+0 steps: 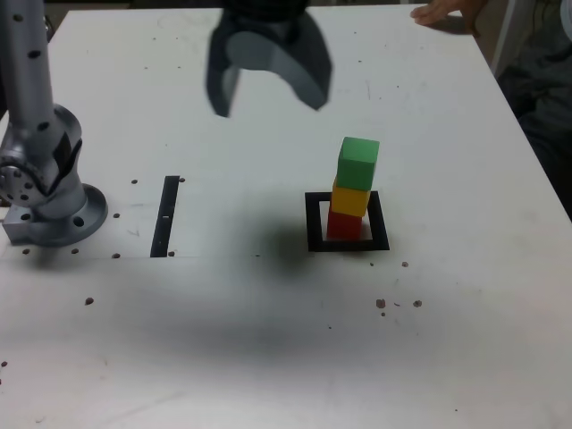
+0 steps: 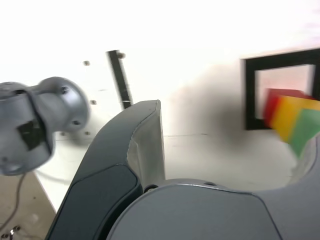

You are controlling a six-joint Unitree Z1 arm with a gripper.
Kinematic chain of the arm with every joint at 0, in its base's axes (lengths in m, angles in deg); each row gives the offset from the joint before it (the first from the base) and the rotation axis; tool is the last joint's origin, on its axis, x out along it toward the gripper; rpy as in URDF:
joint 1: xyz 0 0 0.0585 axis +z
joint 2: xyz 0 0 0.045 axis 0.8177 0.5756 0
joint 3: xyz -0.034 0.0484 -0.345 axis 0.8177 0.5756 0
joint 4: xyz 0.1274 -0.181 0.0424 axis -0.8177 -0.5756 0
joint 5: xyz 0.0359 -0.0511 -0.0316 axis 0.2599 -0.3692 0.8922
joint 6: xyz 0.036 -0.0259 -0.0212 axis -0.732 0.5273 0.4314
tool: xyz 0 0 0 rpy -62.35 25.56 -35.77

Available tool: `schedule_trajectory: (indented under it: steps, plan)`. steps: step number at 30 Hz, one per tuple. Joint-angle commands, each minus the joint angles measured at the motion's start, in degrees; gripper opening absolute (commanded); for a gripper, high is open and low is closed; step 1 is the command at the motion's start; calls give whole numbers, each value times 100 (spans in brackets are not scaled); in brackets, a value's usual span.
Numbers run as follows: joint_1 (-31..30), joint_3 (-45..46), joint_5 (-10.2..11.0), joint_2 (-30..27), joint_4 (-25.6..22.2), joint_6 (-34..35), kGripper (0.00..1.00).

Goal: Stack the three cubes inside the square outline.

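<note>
The three cubes stand as one tower inside the square outline point(image 1: 347, 223): red cube point(image 1: 344, 224) at the bottom, yellow cube point(image 1: 350, 197) on it, green cube point(image 1: 358, 162) on top, turned slightly. My gripper point(image 1: 270, 105) hangs open and empty high above the table, up and toward the exterior view's left of the tower, touching nothing. In the wrist view the outline point(image 2: 250, 90) shows with the red cube point(image 2: 272, 107), yellow cube point(image 2: 290, 120) and green cube point(image 2: 307, 131) seen from the side, beyond my gripper point(image 2: 230, 150).
The arm's grey base point(image 1: 49, 210) sits at the exterior view's left. A straight black strip point(image 1: 165, 216) lies beside it. A person's hand point(image 1: 442, 11) rests at the table's far right edge. Small dark specks dot the white table point(image 1: 268, 357).
</note>
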State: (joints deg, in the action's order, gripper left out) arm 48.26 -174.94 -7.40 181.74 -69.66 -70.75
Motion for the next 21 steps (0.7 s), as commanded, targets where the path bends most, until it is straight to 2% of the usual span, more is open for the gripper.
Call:
schedule_trajectory:
  steps: [1,11,21]
  plan:
    - [10,332,15,-204,23,80,100]
    - [10,2259,-133,-1006,958,408,100]
    - [10,3610,-412,-1238,1996,550,100]
